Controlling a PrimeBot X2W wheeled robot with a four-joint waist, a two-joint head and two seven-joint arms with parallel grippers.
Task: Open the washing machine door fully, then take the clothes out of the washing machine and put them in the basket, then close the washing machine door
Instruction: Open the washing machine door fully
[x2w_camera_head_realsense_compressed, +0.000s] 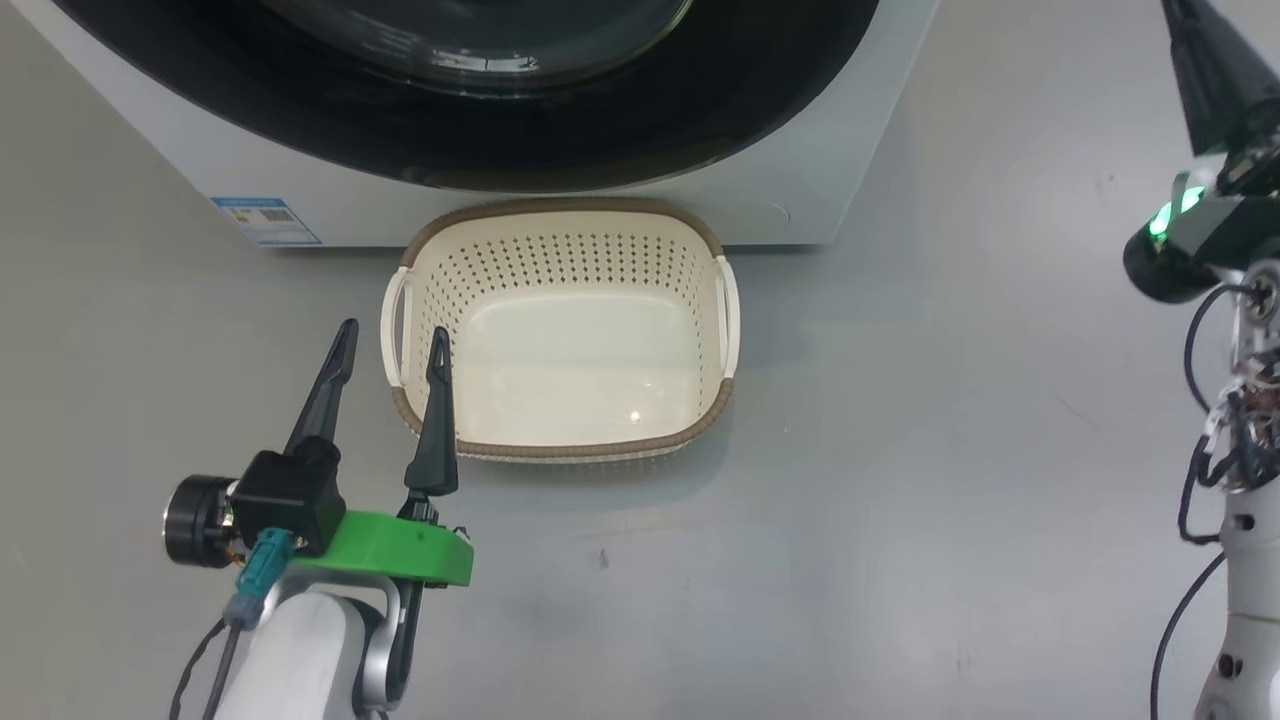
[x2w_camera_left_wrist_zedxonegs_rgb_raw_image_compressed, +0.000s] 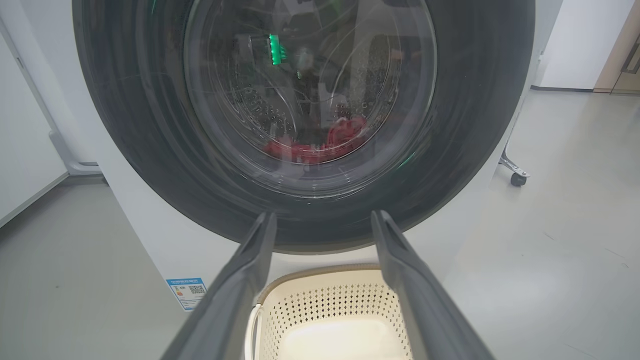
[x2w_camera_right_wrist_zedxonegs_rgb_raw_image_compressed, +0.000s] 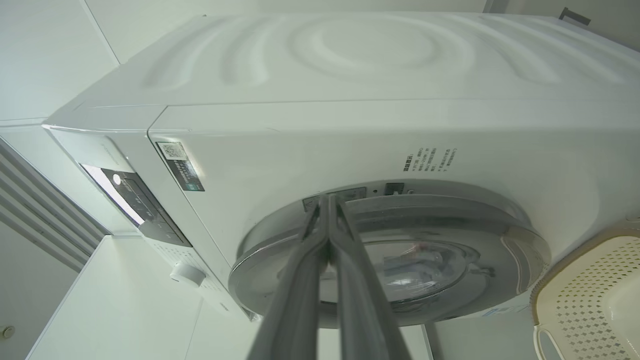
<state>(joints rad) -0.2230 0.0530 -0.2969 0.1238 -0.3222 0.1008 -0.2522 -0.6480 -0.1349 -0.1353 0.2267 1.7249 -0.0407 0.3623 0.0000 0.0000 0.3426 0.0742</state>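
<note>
The washing machine (x2w_camera_head_realsense_compressed: 800, 170) stands at the top of the head view. Its black round washing machine door (x2w_camera_head_realsense_compressed: 480, 140) stands slightly ajar. Through the door glass, red clothes (x2w_camera_left_wrist_zedxonegs_rgb_raw_image_compressed: 320, 145) lie low in the drum. The cream basket (x2w_camera_head_realsense_compressed: 560, 450) sits on the floor right before the machine, with nothing in it. My left gripper (x2w_camera_head_realsense_compressed: 393, 330) is open, its fingertips by the basket's left handle, aimed at the door (x2w_camera_left_wrist_zedxonegs_rgb_raw_image_compressed: 125, 125). My right gripper (x2w_camera_right_wrist_zedxonegs_rgb_raw_image_compressed: 327, 200) is shut, its tips at the door's silver rim (x2w_camera_right_wrist_zedxonegs_rgb_raw_image_compressed: 450, 210); whether they touch it I cannot tell.
A blue label sticker (x2w_camera_head_realsense_compressed: 265, 220) marks the machine's lower left corner. The control panel (x2w_camera_right_wrist_zedxonegs_rgb_raw_image_compressed: 135, 200) and a knob (x2w_camera_right_wrist_zedxonegs_rgb_raw_image_compressed: 186, 274) are on the machine's front. A caster wheel (x2w_camera_left_wrist_zedxonegs_rgb_raw_image_compressed: 517, 177) stands on the grey floor (x2w_camera_head_realsense_compressed: 950, 450) beside the machine. A white wall panel (x2w_camera_left_wrist_zedxonegs_rgb_raw_image_compressed: 25, 150) is at the left.
</note>
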